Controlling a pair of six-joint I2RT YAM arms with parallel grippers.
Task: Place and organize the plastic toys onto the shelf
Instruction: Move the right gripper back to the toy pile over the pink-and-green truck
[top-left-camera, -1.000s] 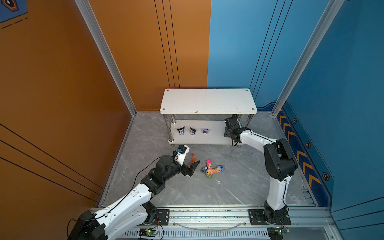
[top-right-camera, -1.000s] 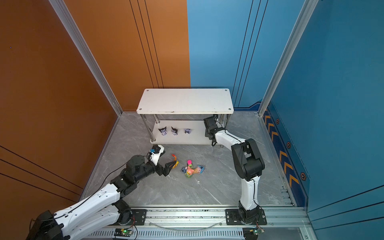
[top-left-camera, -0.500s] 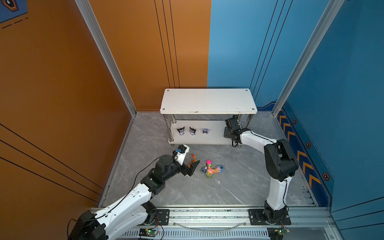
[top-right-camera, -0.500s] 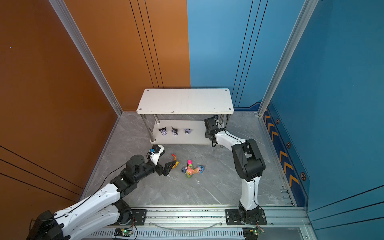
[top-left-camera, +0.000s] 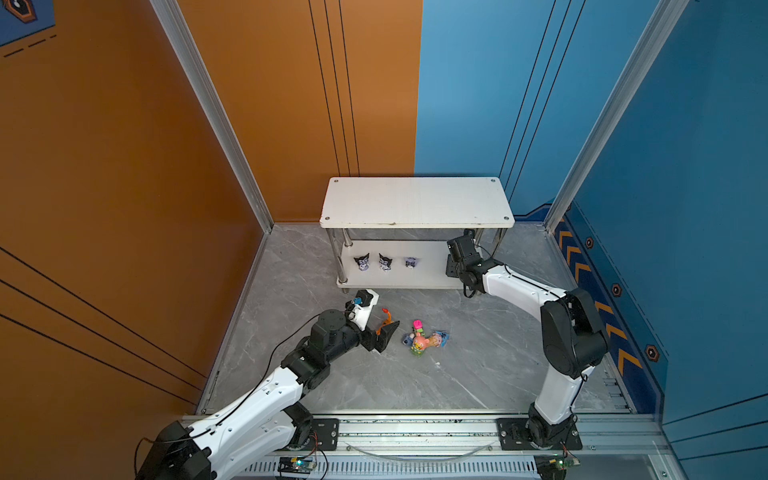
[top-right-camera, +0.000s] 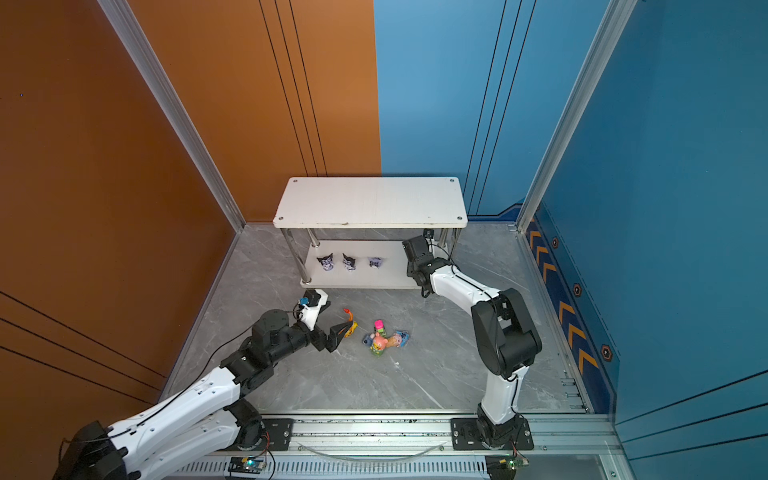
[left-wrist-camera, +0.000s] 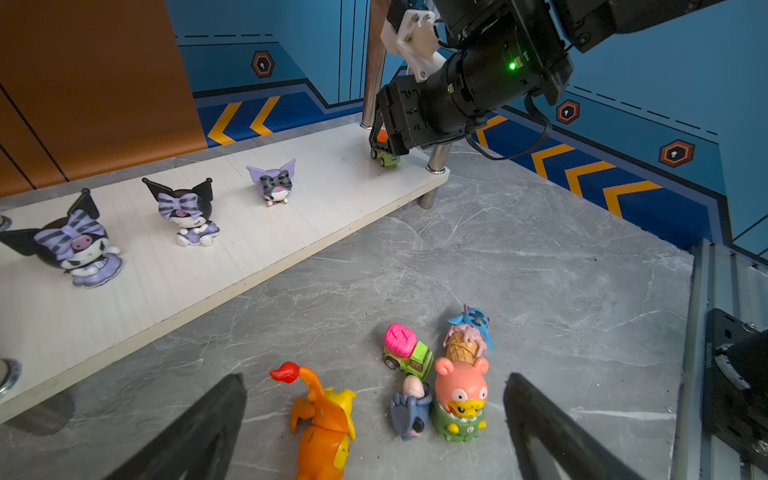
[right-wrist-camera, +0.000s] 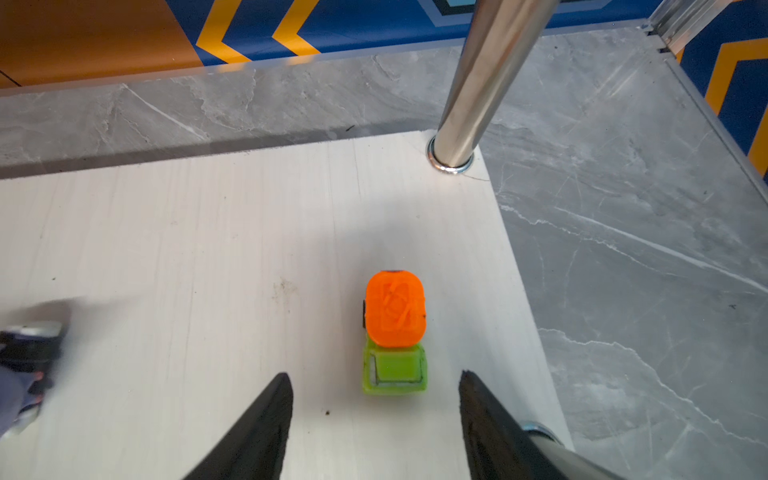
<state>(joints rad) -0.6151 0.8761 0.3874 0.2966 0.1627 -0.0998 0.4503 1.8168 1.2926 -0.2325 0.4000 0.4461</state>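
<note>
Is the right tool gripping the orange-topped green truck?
No: the right wrist view shows the right tool open, jaws clear of the orange-topped green truck standing on the shelf.

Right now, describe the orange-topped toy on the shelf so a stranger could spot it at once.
Find the white two-tier shelf and follow its lower board to the right end, beside a chrome post. There stands a green truck with an orange top; its three neighbours on that board are purple-and-black eared heads.
</note>
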